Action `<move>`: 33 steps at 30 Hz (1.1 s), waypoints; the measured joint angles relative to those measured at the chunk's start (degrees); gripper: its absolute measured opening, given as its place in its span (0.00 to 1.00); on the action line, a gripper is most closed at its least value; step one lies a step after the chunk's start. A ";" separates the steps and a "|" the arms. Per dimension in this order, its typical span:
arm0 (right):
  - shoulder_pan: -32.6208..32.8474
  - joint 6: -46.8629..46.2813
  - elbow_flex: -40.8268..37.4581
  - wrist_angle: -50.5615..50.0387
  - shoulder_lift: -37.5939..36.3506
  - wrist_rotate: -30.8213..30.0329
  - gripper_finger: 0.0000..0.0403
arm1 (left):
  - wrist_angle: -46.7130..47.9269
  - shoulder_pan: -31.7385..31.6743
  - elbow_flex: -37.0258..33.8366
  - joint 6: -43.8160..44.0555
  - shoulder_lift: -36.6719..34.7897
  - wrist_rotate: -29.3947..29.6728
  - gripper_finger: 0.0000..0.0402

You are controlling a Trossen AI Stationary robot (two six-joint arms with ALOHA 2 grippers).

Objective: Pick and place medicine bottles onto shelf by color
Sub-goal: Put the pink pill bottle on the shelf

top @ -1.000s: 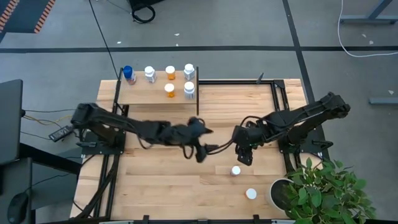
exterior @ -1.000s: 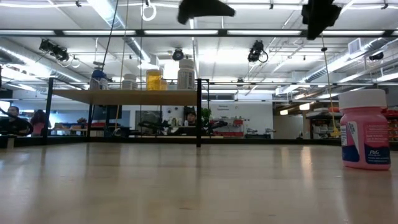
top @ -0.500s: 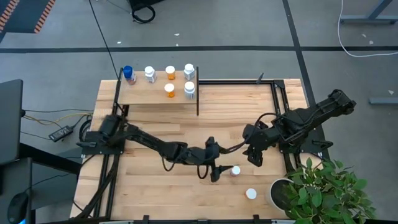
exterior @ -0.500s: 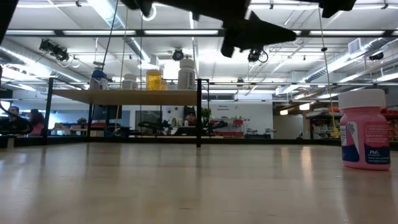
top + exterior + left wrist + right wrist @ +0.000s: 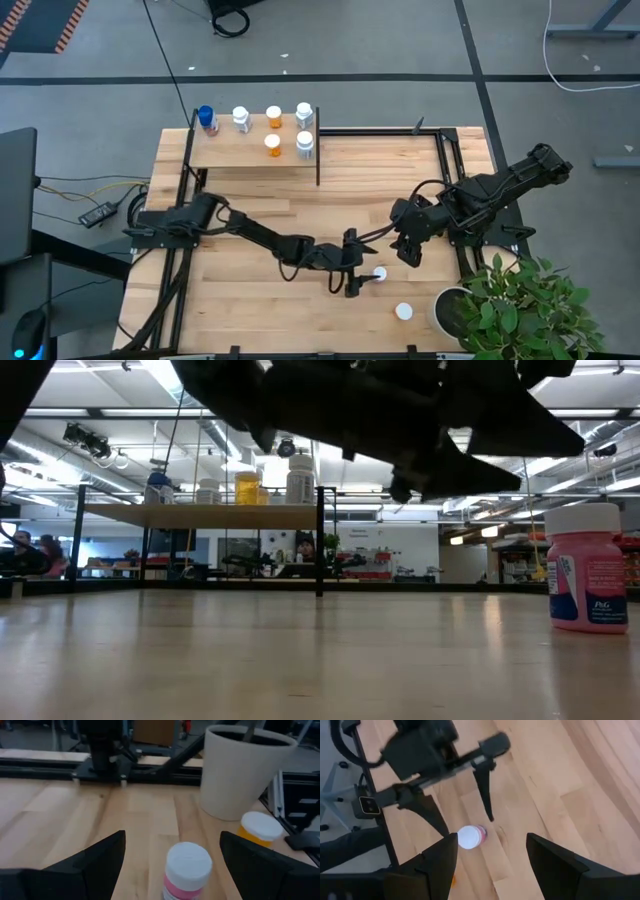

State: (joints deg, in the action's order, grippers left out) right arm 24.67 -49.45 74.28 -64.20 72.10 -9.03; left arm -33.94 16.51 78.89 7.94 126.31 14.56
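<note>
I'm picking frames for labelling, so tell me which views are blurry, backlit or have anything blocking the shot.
Low view: ceiling lights backlight the scene, an arm passes overhead as a black silhouette; the pink bottle is sharp. Left wrist view: soft overall, the left gripper has dark blurred fingers framing the same bottle. Right wrist view: soft, its own fingers fill the bottom. High view: evenly lit, unobstructed.
</note>
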 joint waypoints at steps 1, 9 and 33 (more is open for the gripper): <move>0.00 -0.05 0.00 0.00 0.00 -0.28 0.60 | 0.02 0.00 0.52 0.18 0.67 -0.59 0.82; 0.00 -1.38 0.00 0.02 0.00 -1.46 0.60 | -0.10 0.48 4.38 -6.68 2.53 -2.26 0.81; -0.04 -2.71 0.00 0.20 0.00 -2.31 0.60 | 1.43 -0.17 6.19 -6.04 7.94 -3.69 0.75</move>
State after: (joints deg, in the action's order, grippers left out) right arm 24.62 -52.16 74.28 -64.01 72.10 -11.33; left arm -32.51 16.34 85.08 1.89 134.26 10.87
